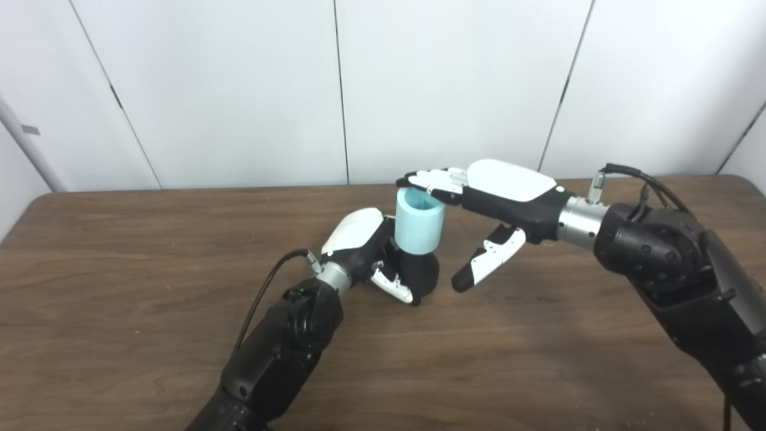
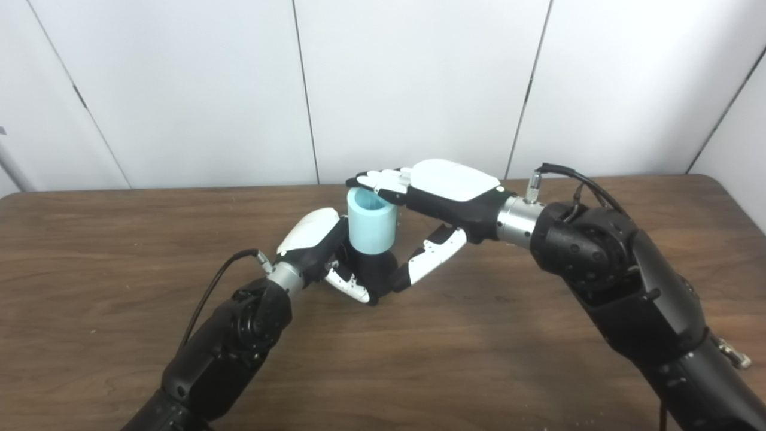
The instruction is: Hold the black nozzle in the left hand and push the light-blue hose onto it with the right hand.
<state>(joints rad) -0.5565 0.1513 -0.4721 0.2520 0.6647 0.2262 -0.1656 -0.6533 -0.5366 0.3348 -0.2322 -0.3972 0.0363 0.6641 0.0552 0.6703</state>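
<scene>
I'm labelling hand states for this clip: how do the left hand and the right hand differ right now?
The left hand is wrapped around the black nozzle low by the table; the right hand holds nothing. The left hand's fingers are curled shut, while the right hand's lie flat and extended, resting over the top rim of the light-blue hose, thumb hanging apart. Both have white-and-black shells.

Black nozzle [image 1: 419, 272]: dark, rounded body standing upright, its base on or just above the wooden surface, near the middle of the scene; its upper part is hidden inside the hose. Light-blue hose [image 1: 419, 222]: short, thick-walled cylindrical piece, matte pale blue, seated upright on top of the nozzle with its open, hollow end facing up. The two parts are joined, forming one vertical column, blue above black.
</scene>
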